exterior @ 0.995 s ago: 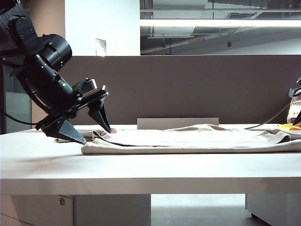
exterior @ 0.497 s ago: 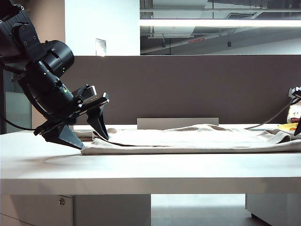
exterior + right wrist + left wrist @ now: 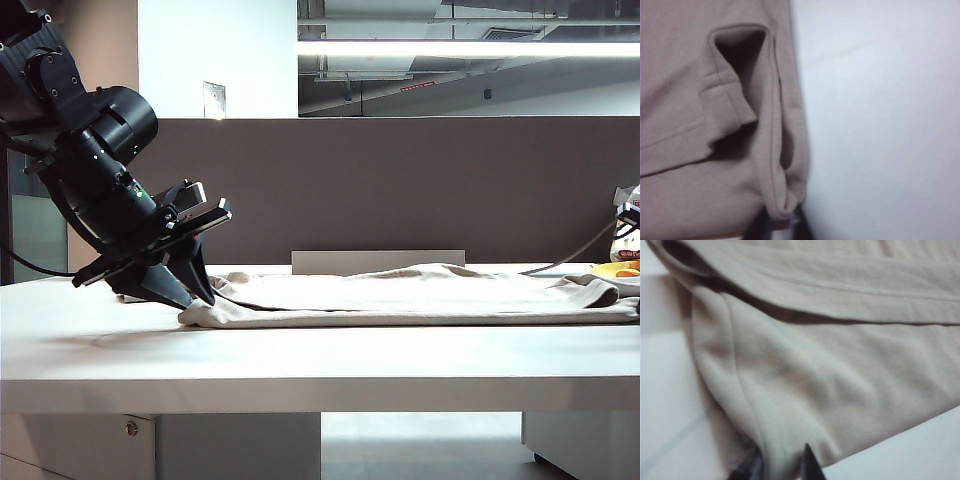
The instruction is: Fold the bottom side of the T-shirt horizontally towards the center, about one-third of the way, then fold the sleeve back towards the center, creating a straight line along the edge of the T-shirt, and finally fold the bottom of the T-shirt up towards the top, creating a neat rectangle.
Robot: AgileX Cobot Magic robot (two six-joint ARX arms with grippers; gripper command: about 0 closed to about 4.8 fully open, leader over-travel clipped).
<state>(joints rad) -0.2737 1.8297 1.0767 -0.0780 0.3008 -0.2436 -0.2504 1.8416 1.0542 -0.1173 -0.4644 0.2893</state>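
Observation:
The beige T-shirt [image 3: 420, 295] lies folded in a long flat band across the table. My left gripper [image 3: 195, 296] is down at its left end and shut on the cloth. In the left wrist view a ridge of the T-shirt [image 3: 815, 365] is pinched in the left gripper [image 3: 781, 467]. My right gripper [image 3: 781, 221] is shut on a folded edge of the T-shirt [image 3: 690, 165], close to the sleeve [image 3: 722, 95] with its dark opening. In the exterior view the right gripper is mostly out of sight past the right border. I cannot tell which edge is the bottom.
The white table [image 3: 300, 350] has bare surface in front of the shirt. A yellow-and-white item [image 3: 625, 268] and a cable sit at the far right. A low grey block [image 3: 378, 261] and a grey partition [image 3: 400, 190] stand behind the shirt.
The left gripper's fingers, spread over the shirt's left end before, have closed on it, and that end has bunched slightly to the right. The arm itself has barely moved.

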